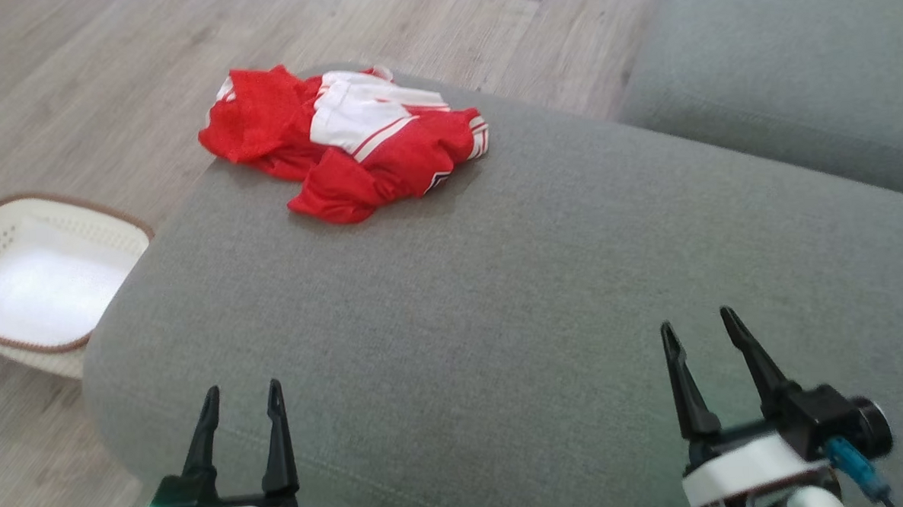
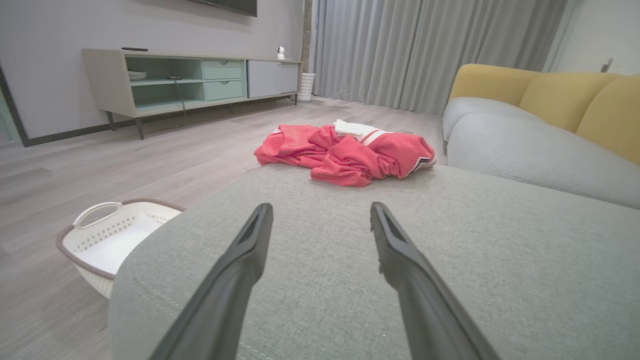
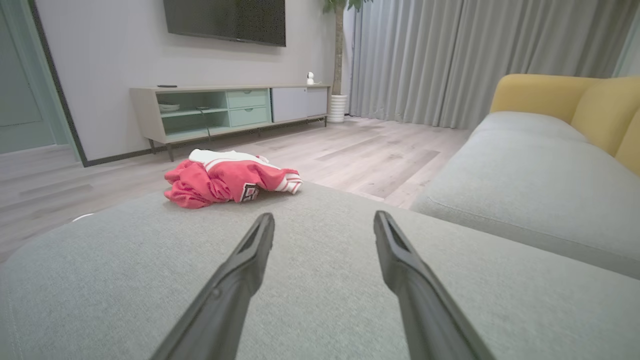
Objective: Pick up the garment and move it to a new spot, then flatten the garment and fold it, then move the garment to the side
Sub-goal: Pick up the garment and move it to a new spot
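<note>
A grey ottoman (image 1: 498, 282) is standing on a pale wood floor (image 1: 71, 87) in the head view. One red-and-white garment (image 1: 347, 140) is lying crumpled at the ottoman's far left edge, and one white basket (image 1: 77, 224) is sitting on the floor just beside its left side. Two tools are hovering over the near edge, the left tool (image 1: 243, 387) and the right tool (image 1: 696, 319). Each is spreading its fingers wide and holding nothing, well apart from the garment. The left wrist view is bringing in one low cabinet (image 2: 190, 80), grey curtains (image 2: 425, 50) and a yellow-backed sofa (image 2: 525, 145). The right wrist view is adding one television (image 3: 225, 20) and one potted plant (image 3: 337, 107) beside the curtains.
</note>
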